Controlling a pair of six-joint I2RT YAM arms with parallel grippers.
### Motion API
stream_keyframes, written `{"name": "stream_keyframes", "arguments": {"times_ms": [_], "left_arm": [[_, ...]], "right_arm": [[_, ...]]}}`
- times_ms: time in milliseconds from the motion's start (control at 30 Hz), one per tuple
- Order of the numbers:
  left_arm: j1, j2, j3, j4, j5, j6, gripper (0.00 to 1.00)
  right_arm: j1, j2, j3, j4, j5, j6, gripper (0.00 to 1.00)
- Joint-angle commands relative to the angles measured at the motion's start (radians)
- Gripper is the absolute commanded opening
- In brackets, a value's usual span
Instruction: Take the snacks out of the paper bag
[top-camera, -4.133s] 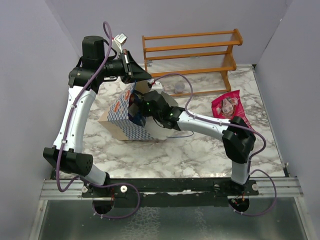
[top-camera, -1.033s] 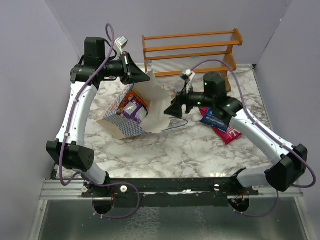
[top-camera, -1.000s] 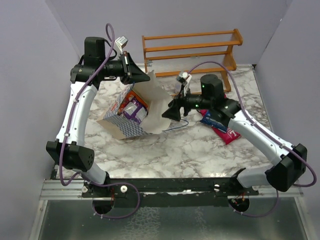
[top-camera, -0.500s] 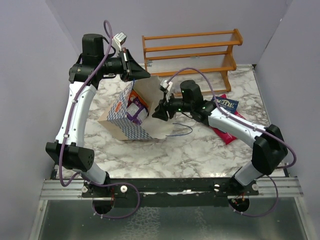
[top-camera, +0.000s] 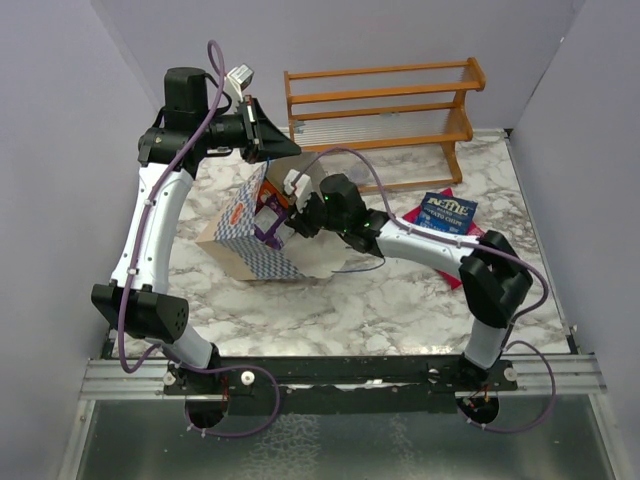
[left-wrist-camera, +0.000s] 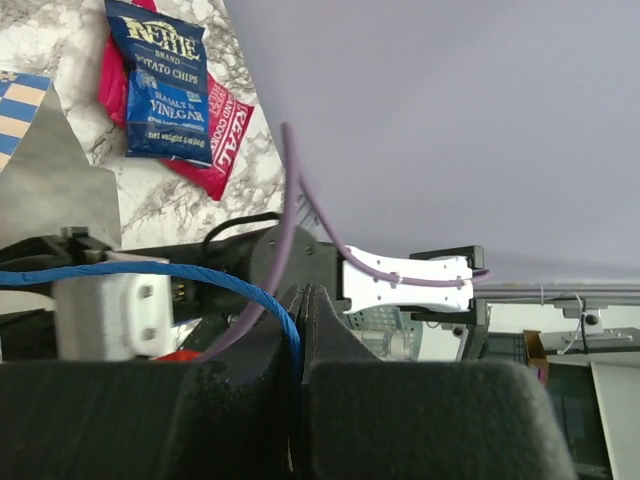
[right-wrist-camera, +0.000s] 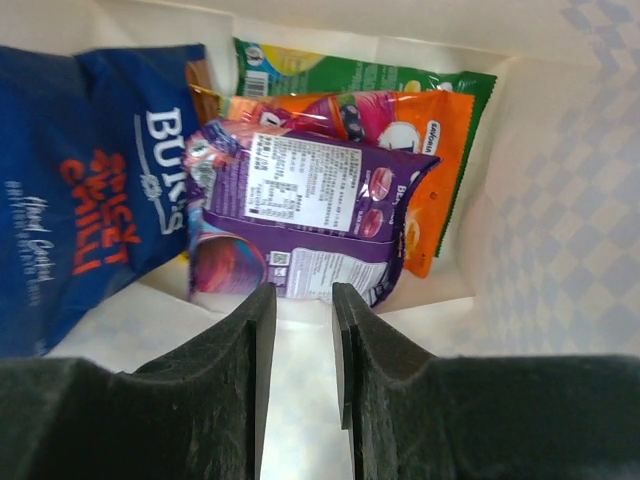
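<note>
The paper bag (top-camera: 250, 245) lies tipped on the marble with its mouth towards the right. My left gripper (top-camera: 285, 152) (left-wrist-camera: 303, 300) is shut on its blue cord handle (left-wrist-camera: 150, 272) and holds it up. My right gripper (top-camera: 283, 222) (right-wrist-camera: 300, 290) is inside the bag's mouth, open by a narrow gap, its tips at the lower edge of a purple packet (right-wrist-camera: 310, 200). Beside that lie a dark blue packet (right-wrist-camera: 80, 180), an orange one (right-wrist-camera: 400, 130) and a green one (right-wrist-camera: 360, 72). Out on the table, a blue chips packet (top-camera: 446, 213) (left-wrist-camera: 160, 85) rests on a red packet (top-camera: 452, 272) (left-wrist-camera: 215, 140).
An orange-brown wooden rack (top-camera: 380, 110) stands at the back of the table, behind the bag and my right arm. The bag's loose second handle (top-camera: 355, 265) trails on the marble. Purple walls close in the left, right and back sides.
My right arm has swung left from the packets on the table into the bag's mouth, its jaws opening on the way. The left gripper kept hold of the handle.
</note>
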Motion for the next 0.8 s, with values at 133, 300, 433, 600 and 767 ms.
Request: {"name": "stream_keyframes", "arguments": {"times_ms": [133,300,433,600,767], "left_arm": [[-0.001,0.019,0.079,-0.057,0.081,0.046,0.00],[-0.002,0.020,0.083,-0.056,0.089,0.045,0.00],[-0.001,0.012,0.070,-0.053,0.085,0.041,0.00],[-0.001,0.002,0.060,-0.037,0.085,0.030,0.00],[-0.003,-0.005,0.056,-0.045,0.087,0.032,0.00]], "right_arm": [[0.018,0.128,0.028,0.172,0.193,-0.082,0.30],[0.017,0.190,0.089,0.132,0.251,-0.139,0.18],[0.017,0.204,0.090,0.149,0.241,-0.206,0.19],[0.017,0.221,0.106,0.169,0.088,-0.203,0.27],[0.017,0.261,0.148,0.164,-0.015,-0.159,0.45]]}}
